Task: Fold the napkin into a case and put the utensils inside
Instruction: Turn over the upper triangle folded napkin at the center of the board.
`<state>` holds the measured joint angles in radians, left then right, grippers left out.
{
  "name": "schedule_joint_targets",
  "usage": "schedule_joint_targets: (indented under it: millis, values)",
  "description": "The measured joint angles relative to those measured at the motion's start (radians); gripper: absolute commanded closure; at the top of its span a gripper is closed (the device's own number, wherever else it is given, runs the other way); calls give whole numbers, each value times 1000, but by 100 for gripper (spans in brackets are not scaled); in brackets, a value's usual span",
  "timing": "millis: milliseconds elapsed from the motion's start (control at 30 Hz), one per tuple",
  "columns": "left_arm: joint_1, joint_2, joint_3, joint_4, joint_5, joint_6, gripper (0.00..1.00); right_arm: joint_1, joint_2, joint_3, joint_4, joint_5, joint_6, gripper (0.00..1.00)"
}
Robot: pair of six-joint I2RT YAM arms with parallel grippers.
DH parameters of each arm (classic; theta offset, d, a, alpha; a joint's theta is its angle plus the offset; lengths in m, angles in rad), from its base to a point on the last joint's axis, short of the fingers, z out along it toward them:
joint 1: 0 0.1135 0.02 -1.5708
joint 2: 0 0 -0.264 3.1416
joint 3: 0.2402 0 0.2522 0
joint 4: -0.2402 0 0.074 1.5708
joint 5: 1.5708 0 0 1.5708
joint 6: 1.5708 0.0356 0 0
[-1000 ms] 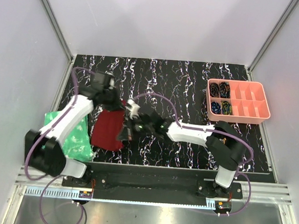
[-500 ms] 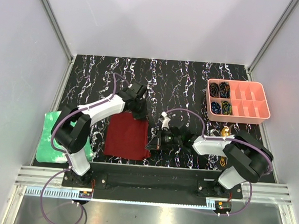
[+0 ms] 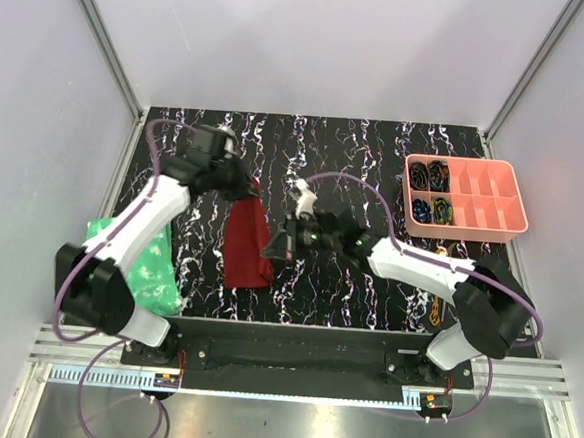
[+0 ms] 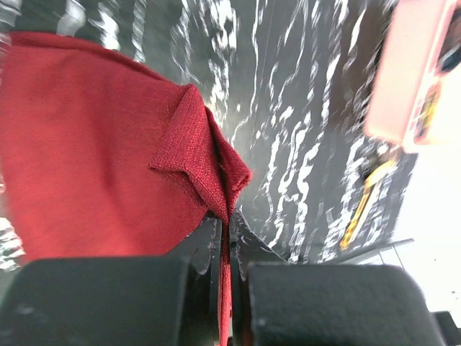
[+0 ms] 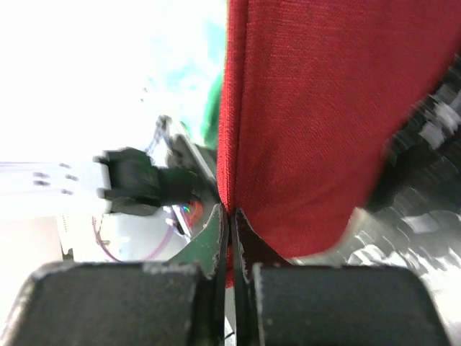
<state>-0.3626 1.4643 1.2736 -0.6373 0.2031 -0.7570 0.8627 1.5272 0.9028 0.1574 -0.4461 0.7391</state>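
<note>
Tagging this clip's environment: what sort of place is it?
Probably a lab robot test cell: plain white walls in aluminium framing, a black marbled tabletop, and staged props, a pink tray and maroon napkin.

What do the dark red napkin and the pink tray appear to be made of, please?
The napkin looks like woven cloth with a matte finish: a fine weave grain shows in the left wrist view, and it bunches into soft folds. The pink tray seems to be moulded plastic, smooth and slightly glossy, with thin, rigid divider walls. Which plastic it is cannot be told.
</note>
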Motion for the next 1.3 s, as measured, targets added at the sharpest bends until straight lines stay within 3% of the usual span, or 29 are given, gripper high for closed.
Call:
schedule_joint_targets:
  millis: [200,267,400,533,700,800,1033,1167,1300]
  values:
    - [223,-133,87,-117,96,47,100,109,162,414,-154,18,-63,100]
    - [352,-188,119,-164,139,66,100,146,240,589,-206,18,-87,100]
    - [493,-234,158,-207,203,89,100,166,322,738,-254,-7,-98,100]
    - [533,-237,181,-231,233,97,100,170,350,774,-260,-27,-100,100]
    - [452,-196,154,-226,217,91,100,164,307,595,-113,-33,-91,100]
    - [282,-109,106,-208,167,78,100,134,244,358,57,-46,-40,100]
    - [-15,325,57,-64,77,41,100,-12,229,-247,515,-79,99,100]
    - [-125,462,57,8,74,20,99,-46,277,-418,682,-91,173,100]
    - [-172,491,59,60,61,13,93,-55,288,-464,765,-91,238,100]
